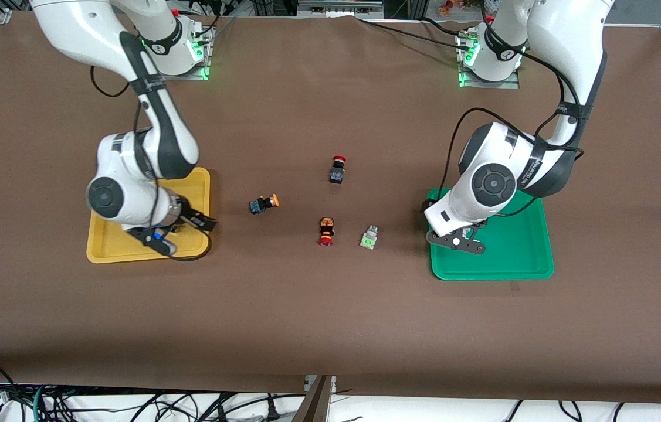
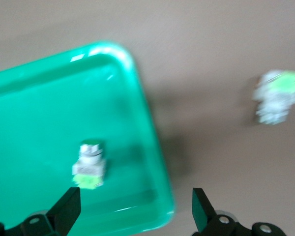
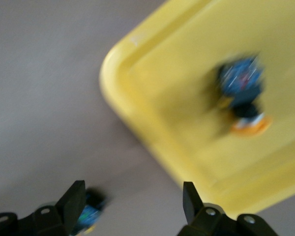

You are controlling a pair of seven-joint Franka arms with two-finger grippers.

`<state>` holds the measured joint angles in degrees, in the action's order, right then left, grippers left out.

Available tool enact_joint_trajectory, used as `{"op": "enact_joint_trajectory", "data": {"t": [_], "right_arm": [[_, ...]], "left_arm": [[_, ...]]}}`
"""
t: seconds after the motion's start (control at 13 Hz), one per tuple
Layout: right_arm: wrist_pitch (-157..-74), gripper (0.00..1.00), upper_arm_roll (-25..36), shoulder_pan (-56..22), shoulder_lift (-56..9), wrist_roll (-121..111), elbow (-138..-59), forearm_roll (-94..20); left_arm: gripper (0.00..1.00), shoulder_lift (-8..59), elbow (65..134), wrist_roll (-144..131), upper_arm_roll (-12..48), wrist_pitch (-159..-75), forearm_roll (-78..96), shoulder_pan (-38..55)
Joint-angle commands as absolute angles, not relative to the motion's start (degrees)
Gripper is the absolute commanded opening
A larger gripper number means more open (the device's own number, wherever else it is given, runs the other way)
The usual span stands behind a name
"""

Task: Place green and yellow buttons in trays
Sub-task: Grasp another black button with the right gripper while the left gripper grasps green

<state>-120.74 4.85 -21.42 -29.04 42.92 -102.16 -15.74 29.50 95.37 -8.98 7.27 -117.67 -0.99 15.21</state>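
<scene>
A brown counter [image 1: 330,316] carries a yellow tray [image 1: 198,181] and a green tray [image 1: 518,258]. One orange-yellow-capped button [image 1: 263,203] has a dark blue body; one light-green-capped button [image 1: 369,237] is silver-white. Two other buttons [image 1: 338,169] wear red caps.

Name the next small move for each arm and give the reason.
Probably each arm should reach toward the table's middle. One green button already lies in the green tray and one yellow button in the yellow tray. Both the left pincer and the right pincer are open and empty. A green button and a yellow button remain on the table.
</scene>
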Motion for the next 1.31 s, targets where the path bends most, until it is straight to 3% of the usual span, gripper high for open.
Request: {"op": "enact_joint_trajectory", "data": {"t": [0.0,0.08,0.31,0.62,0.69,0.77,0.92,1.0,1.08,1.23], "right_arm": [[-124.0,0.88,3.3,-23.8,-30.5,52.8,-102.6,-19.6],[-125.9,0.88,3.2,-24.9,-31.4,55.5,-103.0,-20.5],[-131.5,0.88,3.1,-27.4,-32.5,57.9,-106.3,-23.3],[-137.2,0.87,1.8,-28.2,-32.5,58.8,-110.2,-24.5],[-137.7,0.83,1.7,-28.3,-32.6,58.8,-110.5,-24.5],[-137.7,0.73,1.1,-28.3,-32.5,58.8,-110.8,-24.5],[-137.0,0.35,1.1,-28.3,-32.2,57.3,-110.8,-24.4],[-136.9,0.11,1.1,-28.3,-31.9,56.4,-110.8,-24.4],[-136.4,0.00,1.2,-28.2,-31.8,55.2,-110.8,-24.3],[-131.1,0.00,5.3,-28.0,-29.9,46.9,-109.9,-23.4]], "left_arm": [[1.00,39.3,83.4,-9.8,7.3,-116.5,1.4,18.5],[1.00,42.2,80.4,-9.9,7.2,-118.1,1.3,21.4],[1.00,47.3,80.3,-13.5,6.7,-129.9,0.6,25.7],[1.00,50.2,80.8,-15.1,6.6,-132.7,-3.7,27.9],[0.98,50.3,80.7,-15.1,6.6,-132.8,-4.3,28.2],[0.78,50.4,80.7,-15.1,6.6,-132.8,-4.9,28.2],[0.23,50.2,80.6,-15.2,6.7,-132.7,-5.1,28.2],[0.05,49.9,80.6,-15.2,6.7,-132.7,-5.2,28.0],[0.00,49.6,80.6,-15.1,6.7,-132.5,-5.2,27.7],[0.00,48.4,80.7,-14.9,6.6,-131.7,-5.2,26.8]]}}
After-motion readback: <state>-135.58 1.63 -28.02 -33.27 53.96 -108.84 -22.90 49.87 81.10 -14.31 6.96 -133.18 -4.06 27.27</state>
